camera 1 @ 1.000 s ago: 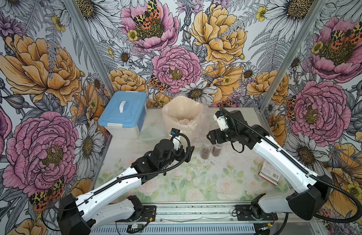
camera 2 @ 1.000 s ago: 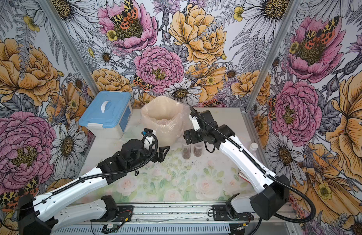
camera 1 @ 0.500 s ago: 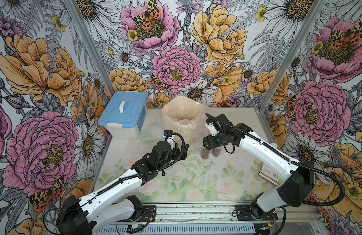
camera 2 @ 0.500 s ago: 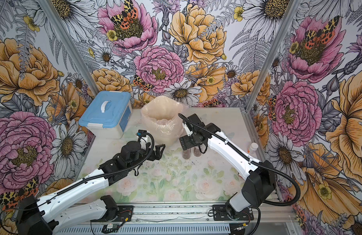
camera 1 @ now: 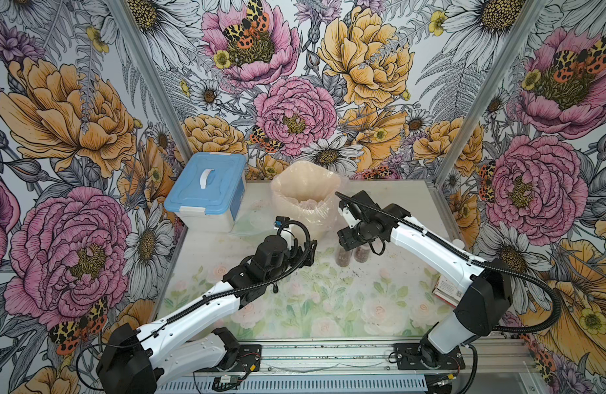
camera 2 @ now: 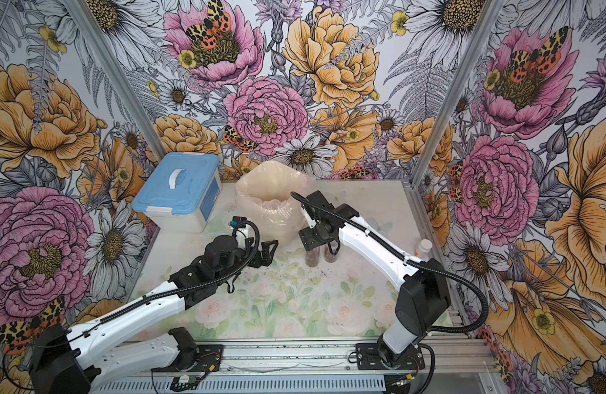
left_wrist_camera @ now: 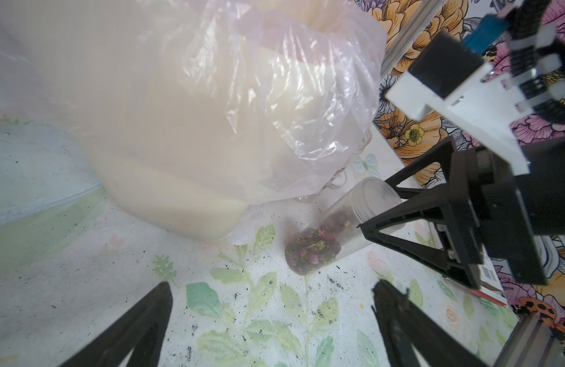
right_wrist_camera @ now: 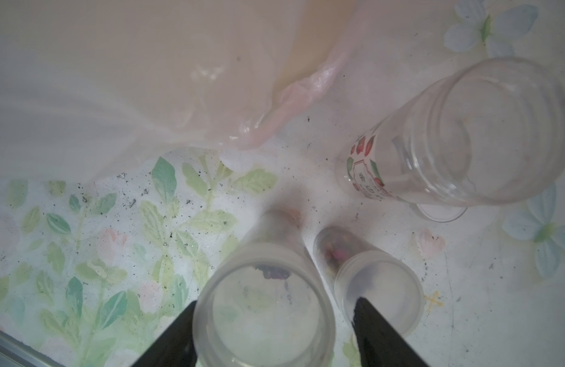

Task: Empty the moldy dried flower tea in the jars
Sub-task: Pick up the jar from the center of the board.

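- At the back of the table [camera 1: 328, 307], a bin [left_wrist_camera: 166, 203] lined with a plastic bag [left_wrist_camera: 274, 111] is sitting mid-edge. A blue-lidded box [camera 1: 206, 191] is filling the rear corner on the left arm's side.
- The front half of the mat is lying open between the two arms, with black specks [left_wrist_camera: 322, 314] dotting it.
- A small bottle [camera 2: 424, 246] and a red-and-white carton [camera 1: 448, 290] are sitting along the edge on the right arm's side, well apart from the jars.
- The tea jar [camera 1: 343, 256] and the second tea jar [camera 1: 361, 254] are standing upright and lidded, just beside each other and just in front of the bin.
- Dried flower tea [left_wrist_camera: 313, 251], dark reddish buds, is lying in the lower part of both.
- The labelled jar [right_wrist_camera: 433, 152] is standing upright near the pair, close to the bag's hanging hem, its walls clear down to the base.
- The right arm is reaching in from its front corner with the wrist bent over. The right gripper [right_wrist_camera: 276, 302] is pointing steeply down onto the tea jar.
- Its jaws are standing spread to either side of the lid. One finger is dipping between the two tea jars, and a thin gap is showing between it and the lid.
- The left arm is stretching out well above the mat. The left gripper [left_wrist_camera: 271, 284] is pointing toward the tea jar, near it but apart.
- Its jaws are gaping wide, holding nothing and touching nothing.
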`<action>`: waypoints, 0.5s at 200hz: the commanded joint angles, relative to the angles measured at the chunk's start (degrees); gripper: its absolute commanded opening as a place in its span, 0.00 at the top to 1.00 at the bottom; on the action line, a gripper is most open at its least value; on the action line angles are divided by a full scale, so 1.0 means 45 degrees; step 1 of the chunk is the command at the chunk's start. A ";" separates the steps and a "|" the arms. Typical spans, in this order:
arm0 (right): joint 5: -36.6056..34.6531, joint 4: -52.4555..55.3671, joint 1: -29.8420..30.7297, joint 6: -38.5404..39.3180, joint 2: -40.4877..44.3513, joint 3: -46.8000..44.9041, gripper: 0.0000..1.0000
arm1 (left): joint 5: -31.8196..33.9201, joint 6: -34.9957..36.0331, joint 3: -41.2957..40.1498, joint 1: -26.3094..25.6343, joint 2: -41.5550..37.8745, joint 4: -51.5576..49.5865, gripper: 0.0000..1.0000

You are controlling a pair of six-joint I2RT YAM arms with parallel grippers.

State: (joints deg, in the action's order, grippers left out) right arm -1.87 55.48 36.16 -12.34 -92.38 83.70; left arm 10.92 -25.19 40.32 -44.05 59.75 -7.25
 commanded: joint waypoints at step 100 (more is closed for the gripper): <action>-0.0308 -0.0005 0.0220 0.0018 -0.0039 0.0130 0.56 | -0.0395 -0.0047 -0.0065 0.0141 0.0171 0.0373 0.01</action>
State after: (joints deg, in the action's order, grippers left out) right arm -2.17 55.51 36.58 -12.34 -92.95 83.88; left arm 10.46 -25.19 40.27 -43.99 60.75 -6.96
